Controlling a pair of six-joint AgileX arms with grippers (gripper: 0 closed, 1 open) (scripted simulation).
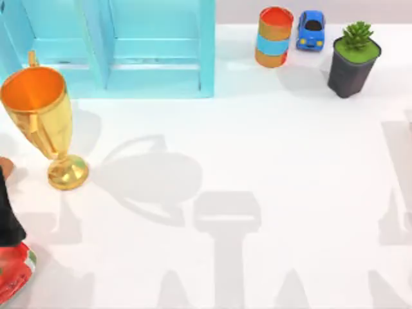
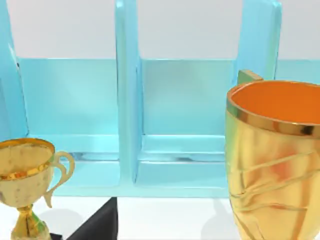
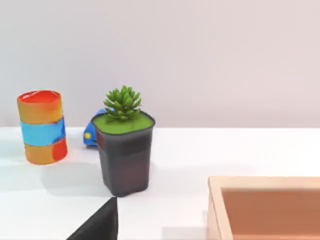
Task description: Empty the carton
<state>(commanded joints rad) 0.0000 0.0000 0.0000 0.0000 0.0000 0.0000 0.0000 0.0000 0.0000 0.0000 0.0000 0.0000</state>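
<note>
Right wrist view gives you the carton [image 3: 265, 207]: a tan open-topped box, one corner and part of its pale brown inside in sight, cut off by the frame edge. You can't tell what lies in it. It sits on the white tabletop [image 3: 200, 150], nearer the camera than the potted succulent [image 3: 124, 150] and apart from it. Beyond the pot: the blue toy car [image 3: 90, 132], half hidden behind it, and the orange can with a blue band [image 3: 42, 127], upright.

Top view, upper right of the frame: same can [image 1: 273, 37], car [image 1: 311, 29] just beside it, and black pot with succulent [image 1: 353, 59] near both. Upper left of the frame: teal divided rack [image 1: 154, 64] at the back edge. Left side: large gold trophy [image 1: 42, 122], upright, orange inside, just in front of the rack. Lower left corner: a black shape [image 1: 8, 219] and a red rounded item [image 1: 13, 273], both cropped, can't identify. Grey arm shadows lie across the bare tabletop [image 1: 290, 161].

Left wrist view: big trophy [image 2: 275, 160] close up, smaller gold trophy [image 2: 25, 185], rack [image 2: 127, 100] behind both.

Left end effector and right end effector: you cannot tell wide or narrow. A dark wedge [image 2: 97, 225] pokes in close to each wrist camera.
</note>
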